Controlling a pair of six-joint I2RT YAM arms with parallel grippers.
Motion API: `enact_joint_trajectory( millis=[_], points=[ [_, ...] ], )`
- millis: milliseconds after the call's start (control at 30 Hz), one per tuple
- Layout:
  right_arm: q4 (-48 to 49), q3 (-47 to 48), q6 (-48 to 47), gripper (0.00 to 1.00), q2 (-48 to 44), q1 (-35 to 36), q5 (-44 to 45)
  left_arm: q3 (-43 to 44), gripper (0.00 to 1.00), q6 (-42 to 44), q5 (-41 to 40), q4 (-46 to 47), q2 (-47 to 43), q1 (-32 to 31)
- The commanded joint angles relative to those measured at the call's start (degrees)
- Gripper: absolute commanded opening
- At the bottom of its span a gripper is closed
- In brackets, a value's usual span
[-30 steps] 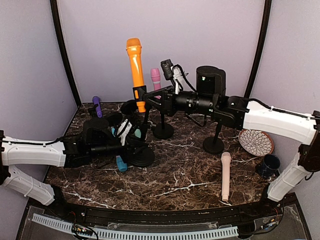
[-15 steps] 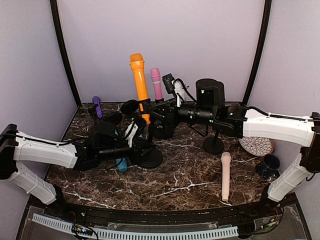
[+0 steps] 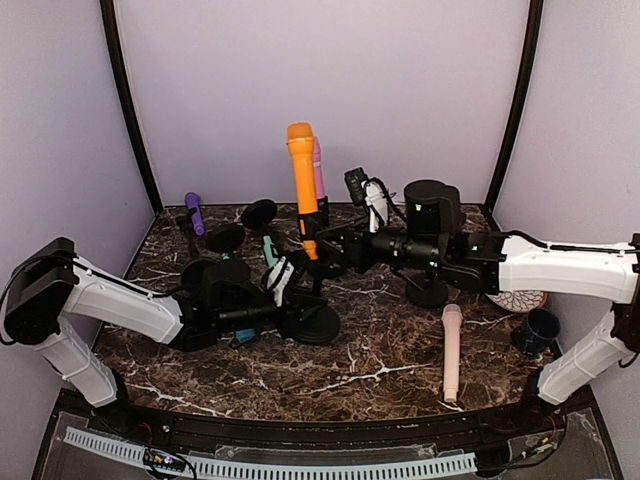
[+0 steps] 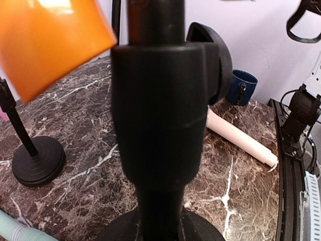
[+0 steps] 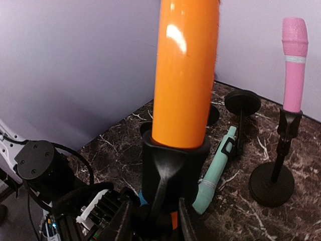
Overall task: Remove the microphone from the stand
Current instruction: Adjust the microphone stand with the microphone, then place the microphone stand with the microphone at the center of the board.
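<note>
The orange microphone [image 3: 301,178] stands upright in the clip of a black stand [image 3: 311,322] at mid-table. In the right wrist view the microphone [image 5: 184,75] rises out of the black clip [image 5: 174,165]. My right gripper [image 5: 154,223] straddles the clip's lower part and the microphone's tail, fingers close against both sides. From above, the right gripper [image 3: 319,250] sits just under the orange body. My left gripper [image 3: 284,293] is shut on the stand's pole, which fills the left wrist view as a black column [image 4: 160,115]; its fingers are hidden there.
A pink microphone [image 5: 294,65] stands on its own stand behind. A teal microphone [image 5: 215,173] lies on the marble. A beige microphone [image 3: 452,350], a blue mug [image 3: 537,330] and a patterned plate [image 3: 510,298] lie right. A purple microphone [image 3: 194,213] and bare stands sit back left.
The stand with the orange microphone has slid right and nearer, now upright, with both grippers moving along. The left arm has stretched out farther.
</note>
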Motion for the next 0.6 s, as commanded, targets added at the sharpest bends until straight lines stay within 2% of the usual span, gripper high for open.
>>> enact_joint_trajectory(
  millis=[0,100,267,400,567],
  points=[
    [-1.78,0.45,2.4,0.47,-2.87,-0.23,2.74,3.71,0.0,-1.84,-3.13,15.31,-2.62,1.12],
    [-5.5,3.94,2.26,0.65,-4.0,-1.86,2.67,2.61,0.0,-1.57,-1.77,13.93,-2.98,1.1],
    [-8.31,10.38,1.25,0.88,-3.52,-6.48,-6.17,-0.19,0.0,-0.1,0.21,10.02,-4.38,0.17],
    [-9.12,16.17,0.94,0.98,-2.04,-9.47,-12.15,-2.05,0.0,0.42,1.28,7.74,-5.82,-0.8],
    [-11.67,22.28,2.59,0.99,3.56,-13.71,-22.47,-3.06,0.0,1.02,2.98,5.58,-7.06,-2.19]
  ],
)
